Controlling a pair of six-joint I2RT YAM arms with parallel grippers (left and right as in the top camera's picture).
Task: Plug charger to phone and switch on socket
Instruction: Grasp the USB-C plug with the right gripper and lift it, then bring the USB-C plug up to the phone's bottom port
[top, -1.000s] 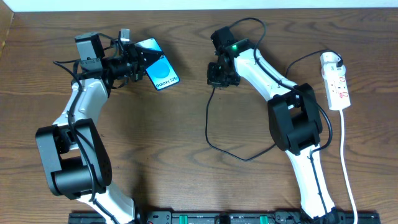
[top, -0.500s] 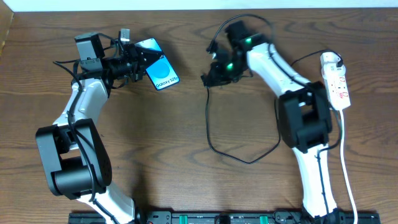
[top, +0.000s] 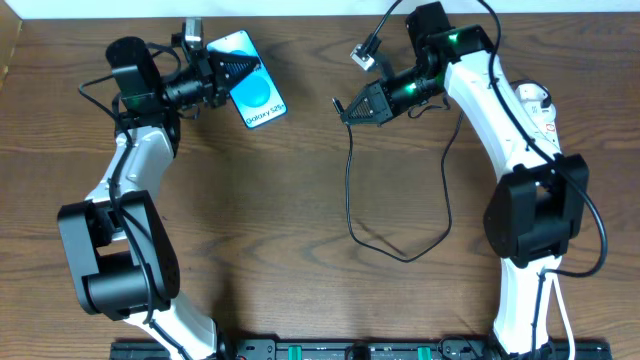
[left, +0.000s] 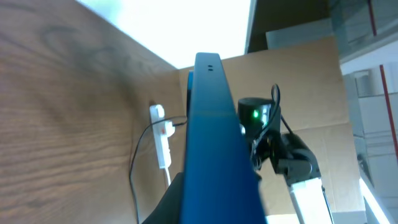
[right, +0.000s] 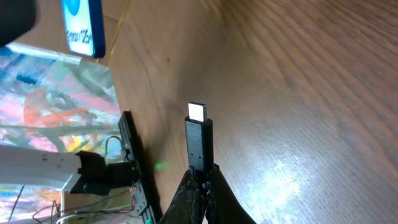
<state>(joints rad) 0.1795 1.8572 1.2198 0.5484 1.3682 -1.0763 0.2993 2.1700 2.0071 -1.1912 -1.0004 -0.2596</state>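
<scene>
The left pincer (top: 224, 72) is clamped on one long side of the phone (top: 256, 94), a slim rectangular slab with a black frame and a glossy bright blue screen bearing a circle and small white lettering. The slab juts out past the pincer's tips, and the left wrist view sees it edge-on. The right pincer (top: 350, 110) is pressed together on the charger (top: 348, 190), a long thin black cable. Its small flat connector tip (right: 199, 113), squared off with a pale metal end, stands out just beyond the fingertips. The rest of the cable drops from the pincer and curls in a loose loop on the brown wood-grain table (top: 300, 290). The socket (top: 540, 100), a white elongated plastic strip with small red marks, lies well behind the right pincer, partly covered by that arm. A second ago the right pincer hung lower and pointed down at the table. Now it is raised and turned sideways, its tip facing the phone. The left pincer has carried the phone a little toward the table's far edge.
</scene>
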